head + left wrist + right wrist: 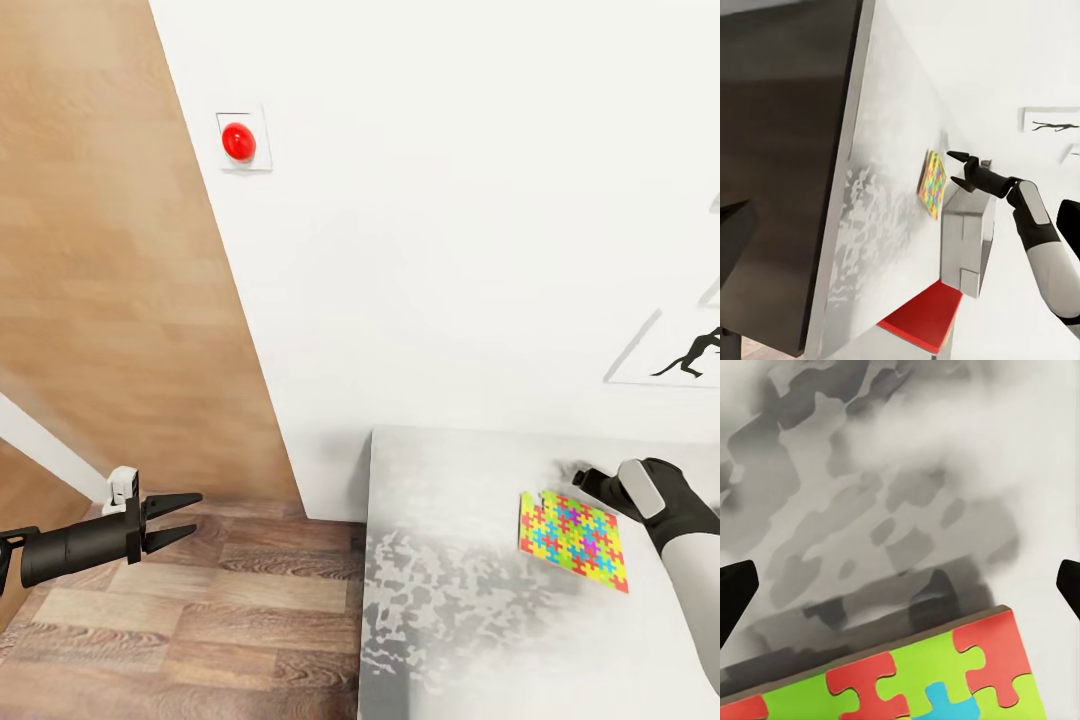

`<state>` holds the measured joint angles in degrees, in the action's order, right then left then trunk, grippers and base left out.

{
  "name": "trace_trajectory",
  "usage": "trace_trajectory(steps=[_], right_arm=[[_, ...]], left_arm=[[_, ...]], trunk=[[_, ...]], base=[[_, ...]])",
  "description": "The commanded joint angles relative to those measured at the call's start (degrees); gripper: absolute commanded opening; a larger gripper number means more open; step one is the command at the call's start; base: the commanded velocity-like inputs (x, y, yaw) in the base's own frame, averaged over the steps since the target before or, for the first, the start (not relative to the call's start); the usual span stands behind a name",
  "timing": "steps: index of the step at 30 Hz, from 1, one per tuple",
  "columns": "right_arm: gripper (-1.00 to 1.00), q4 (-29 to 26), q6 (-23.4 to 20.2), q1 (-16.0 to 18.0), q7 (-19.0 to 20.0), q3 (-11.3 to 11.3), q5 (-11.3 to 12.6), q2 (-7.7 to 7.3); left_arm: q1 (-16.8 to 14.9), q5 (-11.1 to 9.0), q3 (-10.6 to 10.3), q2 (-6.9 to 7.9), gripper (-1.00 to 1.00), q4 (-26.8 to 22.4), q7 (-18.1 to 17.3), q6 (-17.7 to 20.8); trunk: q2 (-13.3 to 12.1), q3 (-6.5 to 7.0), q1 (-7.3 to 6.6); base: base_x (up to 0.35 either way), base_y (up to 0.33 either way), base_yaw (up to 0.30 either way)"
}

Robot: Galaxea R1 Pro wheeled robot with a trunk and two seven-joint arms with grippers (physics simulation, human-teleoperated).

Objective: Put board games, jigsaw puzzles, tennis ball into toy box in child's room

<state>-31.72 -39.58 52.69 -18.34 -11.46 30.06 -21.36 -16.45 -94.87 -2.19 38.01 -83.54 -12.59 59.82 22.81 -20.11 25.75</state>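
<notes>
One jigsaw puzzle [572, 540], a thin square of bright interlocking pieces, lies flat on the pale table [450, 560]. My right gripper [588, 481] hovers just past its far edge, near the wall, open and holding nothing. In the right wrist view the puzzle's [907, 682] edge lies below the spread dark fingertips [735, 600]. The left wrist view shows the same puzzle [933, 184], the open right gripper [960, 168] and the light grey toy box [969, 238] beyond it on the table. My left gripper [172, 520] is open and empty over the wood floor, left of the table.
The white wall behind the table carries a red round button [238, 142] and a black silhouette print [690, 355]. A flat red object [922, 315] lies on the table beside the toy box. Wood-plank floor [200, 620] stretches left of the table's edge.
</notes>
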Motion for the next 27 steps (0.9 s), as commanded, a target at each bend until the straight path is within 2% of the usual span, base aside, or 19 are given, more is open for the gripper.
trace_trajectory(steps=[1,27], right_arm=[[1.00,-0.10,-0.17,0.01,-0.49,-0.05,0.61,-0.02],[1.00,1.38,-0.05,-0.13,-0.54,-0.14,0.46,-0.09]], left_arm=[[-0.07,0.48,-0.09,0.05,1.00,0.04,-0.59,0.04],[-0.07,0.48,-0.09,0.05,1.00,0.04,-0.61,0.04]], trunk=[[0.11,-0.10,0.03],[0.11,-2.04,0.03]], base=[[0.000,0.000,0.000],[-0.003,0.000,0.000]])
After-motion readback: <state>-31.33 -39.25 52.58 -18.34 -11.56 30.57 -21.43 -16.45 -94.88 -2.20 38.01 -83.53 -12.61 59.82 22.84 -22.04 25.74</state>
